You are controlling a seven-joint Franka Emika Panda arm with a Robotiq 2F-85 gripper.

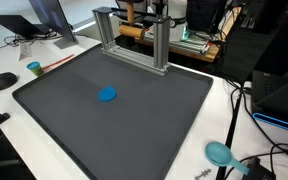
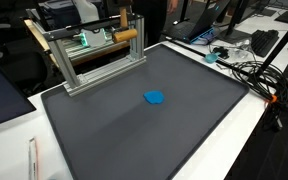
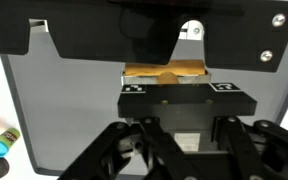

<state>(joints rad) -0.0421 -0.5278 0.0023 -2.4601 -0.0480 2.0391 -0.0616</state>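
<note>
A: What sits nearest the end effector (image 3: 189, 140)?
B: A tan wooden rod (image 3: 164, 72), held in the gripper near the aluminium frame (image 1: 162, 45) at the far edge of the dark mat (image 1: 174, 120) on the bench (image 1: 220, 100).
A: And the jaws?
B: About half open. A blue disc (image 1: 107, 95) lies mid-mat.

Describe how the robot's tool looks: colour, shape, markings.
In the wrist view the tool is mostly matt black: two mirrored sets of angular linkage bars with gaps between them. No cables show on it, but square markings do.
</note>
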